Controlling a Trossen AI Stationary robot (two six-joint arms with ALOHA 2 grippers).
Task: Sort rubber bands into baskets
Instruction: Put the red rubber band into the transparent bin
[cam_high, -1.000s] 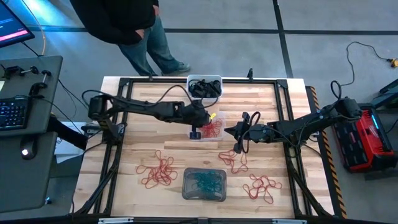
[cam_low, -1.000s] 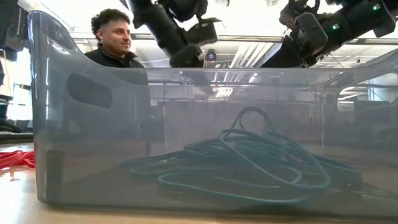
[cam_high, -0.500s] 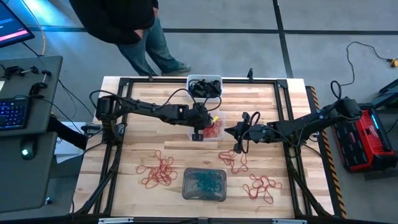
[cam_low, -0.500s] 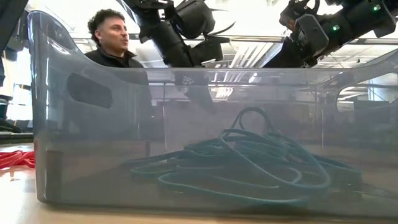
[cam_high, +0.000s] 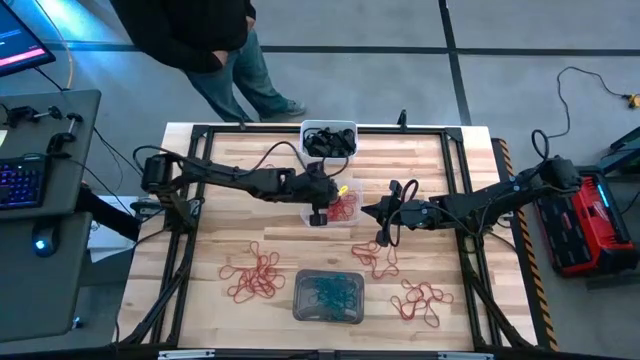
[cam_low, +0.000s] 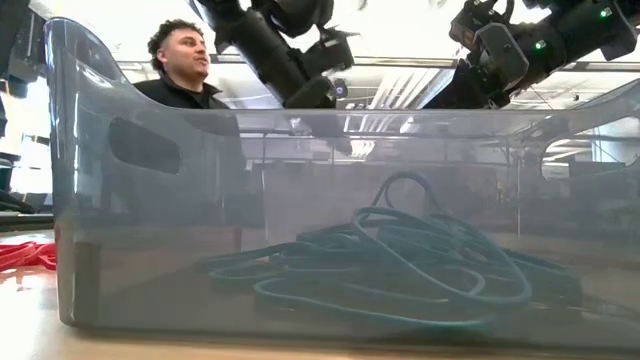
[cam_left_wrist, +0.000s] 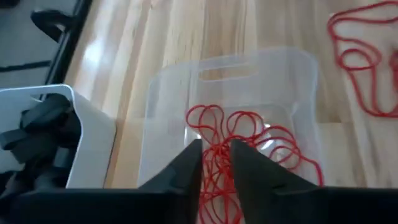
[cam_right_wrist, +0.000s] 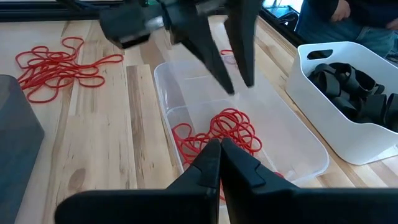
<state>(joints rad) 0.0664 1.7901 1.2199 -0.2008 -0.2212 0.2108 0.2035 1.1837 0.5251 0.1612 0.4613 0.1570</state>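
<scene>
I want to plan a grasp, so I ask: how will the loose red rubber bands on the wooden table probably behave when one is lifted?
The thin red rubber bands lie in tangled, crossing loops, so lifting one will likely drag neighbours along. They look floppy and should sag. Being so thin beside the translucent grey plastic basket, they are probably very light.

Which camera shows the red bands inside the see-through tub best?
The right wrist view: the red bands lie plainly inside the clear tub. The left wrist view shows them partly behind the left gripper. The high view shows a small red patch; the low view shows none there.
</scene>
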